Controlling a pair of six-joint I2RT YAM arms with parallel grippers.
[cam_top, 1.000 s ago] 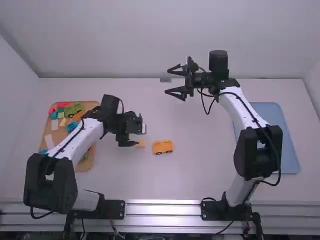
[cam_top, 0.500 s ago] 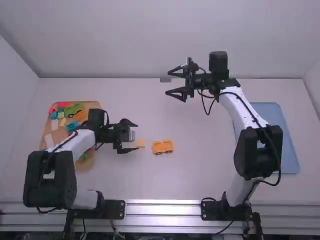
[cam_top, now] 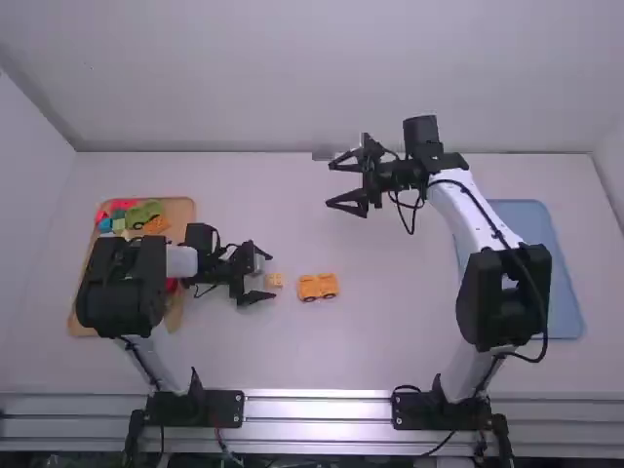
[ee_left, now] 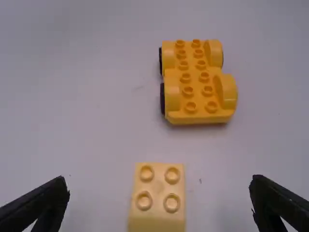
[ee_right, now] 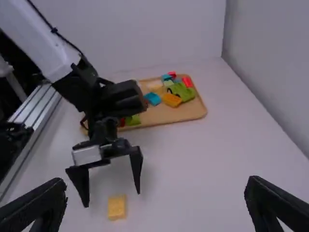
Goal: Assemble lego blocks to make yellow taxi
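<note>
Left arm: elbow housing above the wooden tray [ee_right: 166, 114], forearm running to the right in the high view, wrist low. Left gripper [cam_top: 272, 276]: fingers wide apart, nothing held; pale yellow 2x2 block [ee_left: 158, 193] on the table between the fingers, touching neither.

Right arm: extended up the high view, wrist turned leftward. Right gripper [cam_top: 329, 184]: fingers spread wide, nothing between them, well apart from the block.

Yellow wheeled chassis [ee_left: 199, 89]: wheels down on the table, near the block and apart from it, beyond the left gripper's fingertips. Long axis left to right in the high view, roughly in line with the left gripper's reach; which end is the front, cannot tell. Block: square stud layout, studs up.

By view: left wrist, four studs on the block, paired studs and raised side arches on the chassis; high, two dark wheels on the chassis side facing the arm bases, and a blue tray [cam_top: 568, 292] beside the right arm; right wrist, a green piece [ee_right: 182, 91] in the wooden tray.
</note>
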